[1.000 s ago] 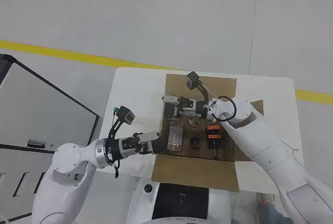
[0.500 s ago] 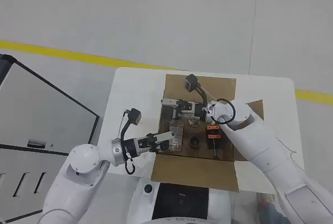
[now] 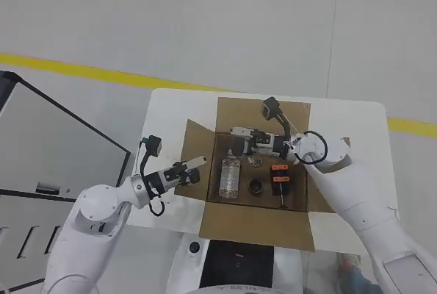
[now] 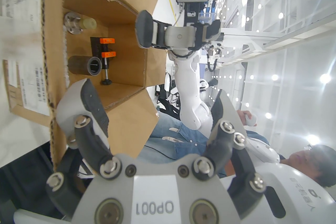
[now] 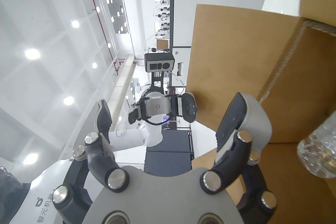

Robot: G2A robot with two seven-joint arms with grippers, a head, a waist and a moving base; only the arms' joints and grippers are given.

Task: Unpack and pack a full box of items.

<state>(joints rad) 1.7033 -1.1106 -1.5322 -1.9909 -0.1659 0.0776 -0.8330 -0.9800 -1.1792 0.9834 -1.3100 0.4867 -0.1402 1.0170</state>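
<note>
I am holding my left hand (image 3: 192, 170) spread apart and empty beside the box's (image 3: 255, 220) left flap, my right hand (image 3: 240, 134) likewise spread, gripping nothing, above the bottle (image 3: 230, 176) lying inside.

A yellow floor line (image 3: 56, 67) runs beyond the white table (image 3: 174, 117).

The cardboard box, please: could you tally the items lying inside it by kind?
Clear plastic bottle: 1
Dark tube: 1
Black-and-orange clamp: 1
Metal fitting with a pale tip: 1
Total: 4
</note>
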